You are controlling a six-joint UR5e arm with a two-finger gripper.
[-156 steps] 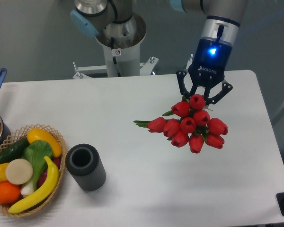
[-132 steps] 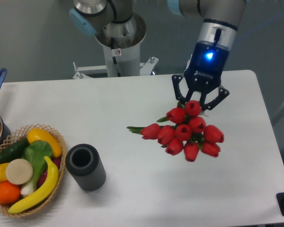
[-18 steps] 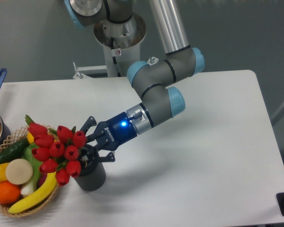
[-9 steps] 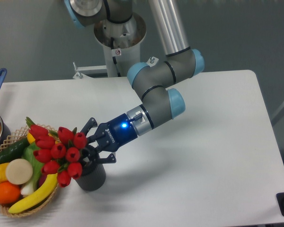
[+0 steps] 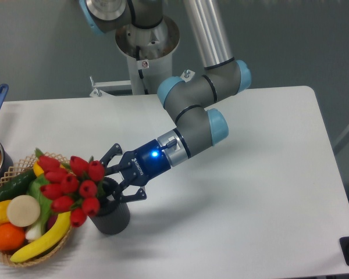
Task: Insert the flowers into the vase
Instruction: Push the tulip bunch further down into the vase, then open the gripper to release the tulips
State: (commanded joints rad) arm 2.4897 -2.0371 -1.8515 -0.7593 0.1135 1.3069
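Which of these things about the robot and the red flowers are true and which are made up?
1. The flowers lean out over the basket. True.
2. The vase lies on its side. False: it stands upright on the table.
3. The claw is beside the vase's top. True.
4. The basket is on the right end of the table. False: it sits at the left edge, next to the vase.
5. The flowers are blue. False: they are red tulips.
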